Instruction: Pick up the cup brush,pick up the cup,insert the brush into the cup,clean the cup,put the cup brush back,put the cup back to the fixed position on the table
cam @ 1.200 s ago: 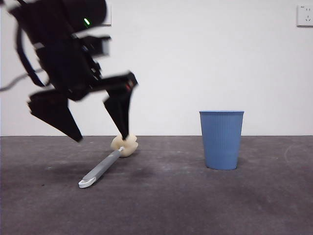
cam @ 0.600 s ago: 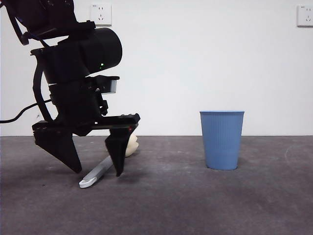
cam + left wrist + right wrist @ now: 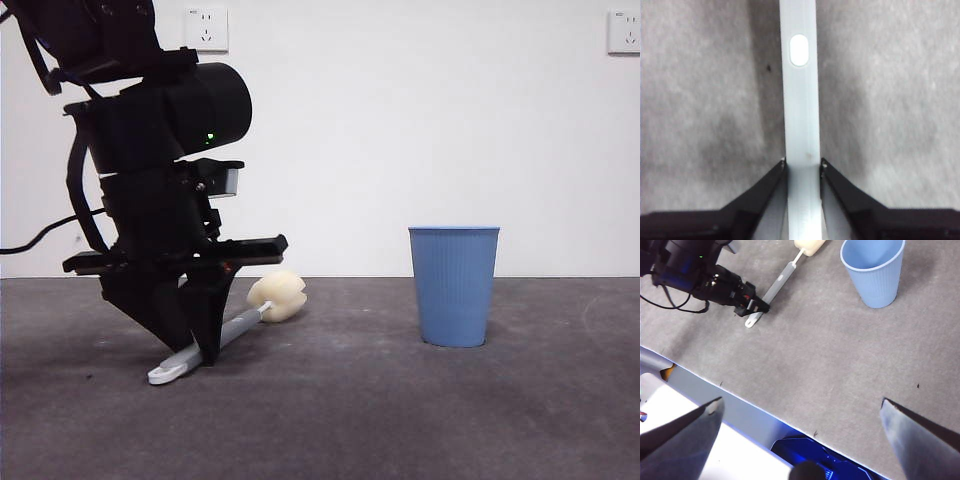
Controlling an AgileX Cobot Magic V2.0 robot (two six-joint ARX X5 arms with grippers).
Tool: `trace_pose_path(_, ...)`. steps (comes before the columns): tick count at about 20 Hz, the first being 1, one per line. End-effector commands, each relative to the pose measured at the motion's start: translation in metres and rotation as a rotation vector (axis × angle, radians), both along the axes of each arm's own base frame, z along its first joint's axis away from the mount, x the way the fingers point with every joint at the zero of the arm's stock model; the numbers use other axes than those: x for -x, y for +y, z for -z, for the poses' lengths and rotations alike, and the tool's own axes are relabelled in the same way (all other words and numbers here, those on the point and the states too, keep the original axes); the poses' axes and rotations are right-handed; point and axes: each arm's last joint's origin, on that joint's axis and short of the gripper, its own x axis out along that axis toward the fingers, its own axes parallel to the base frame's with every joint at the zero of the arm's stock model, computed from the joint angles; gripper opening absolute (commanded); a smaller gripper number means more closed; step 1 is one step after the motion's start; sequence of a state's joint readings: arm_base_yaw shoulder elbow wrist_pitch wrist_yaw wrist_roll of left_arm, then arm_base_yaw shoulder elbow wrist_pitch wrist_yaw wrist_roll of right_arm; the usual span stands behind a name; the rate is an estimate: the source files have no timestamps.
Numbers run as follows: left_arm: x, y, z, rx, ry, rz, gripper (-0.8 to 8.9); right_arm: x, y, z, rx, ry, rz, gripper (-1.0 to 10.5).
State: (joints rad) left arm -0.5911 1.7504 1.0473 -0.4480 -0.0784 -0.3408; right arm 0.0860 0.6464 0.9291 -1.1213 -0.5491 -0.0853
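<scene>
The cup brush (image 3: 277, 297) lies on the table (image 3: 400, 420) at the left, its sponge head toward the back and its white tip toward the front. My left gripper (image 3: 200, 350) is down at the table and shut on the grey handle (image 3: 801, 100) near the tip end; both jaws touch it. The brush (image 3: 782, 277) and the left gripper (image 3: 757, 307) also show in the right wrist view. The blue cup (image 3: 453, 285) stands upright at the right, empty (image 3: 872, 272). My right gripper (image 3: 800, 410) is open and empty, high above the table's front edge.
Two wall sockets (image 3: 206, 28) (image 3: 623, 30) are on the white back wall. The table's front edge (image 3: 740, 395) runs below the right gripper. A stretch of bare table lies between brush and cup.
My left gripper came down over the handle and its jaws closed on it. The brush shifted a little, its sponge head swinging to the right. The cup has not moved.
</scene>
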Motion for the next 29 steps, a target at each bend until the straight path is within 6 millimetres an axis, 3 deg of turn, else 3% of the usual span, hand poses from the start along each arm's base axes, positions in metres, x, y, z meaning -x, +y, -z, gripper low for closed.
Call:
trace_pose_path(1, 0.005, 0.002, -0.015, 0.014, -0.031, 0.033, -0.09, -0.003, 0.001, 0.0, -0.019, 0.024, 0.017, 6.0)
trace_pose_path(6, 0.023, 0.013, -0.061, 0.064, -0.124, 0.086, -0.09, -0.021, 0.004, -0.003, -0.075, -0.021, -0.009, 6.0)
trace_pose_path(9, 0.043, 0.026, -0.091, 0.083, -0.156, 0.15, -0.09, -0.046, 0.007, 0.005, -0.175, -0.091, 0.073, 6.0)
trace_pose_path(13, 0.074, 0.046, -0.126, 0.092, -0.227, 0.194, -0.09, -0.065, 0.015, 0.048, -0.13, -0.095, 0.155, 6.0)
trace_pose_path(17, 0.099, 0.063, -0.153, 0.136, -0.316, 0.199, -0.09, -0.074, 0.035, 0.095, -0.082, -0.131, 0.185, 6.0)
trace_pose_path(21, 0.116, 0.075, -0.16, 0.12, -0.308, 0.214, -0.08, -0.079, 0.057, 0.122, 0.019, -0.195, 0.209, 6.0)
trace_pose_path(29, 0.125, 0.081, -0.162, 0.108, -0.296, 0.222, -0.09, -0.119, 0.085, 0.159, 0.099, -0.295, 0.207, 6.0)
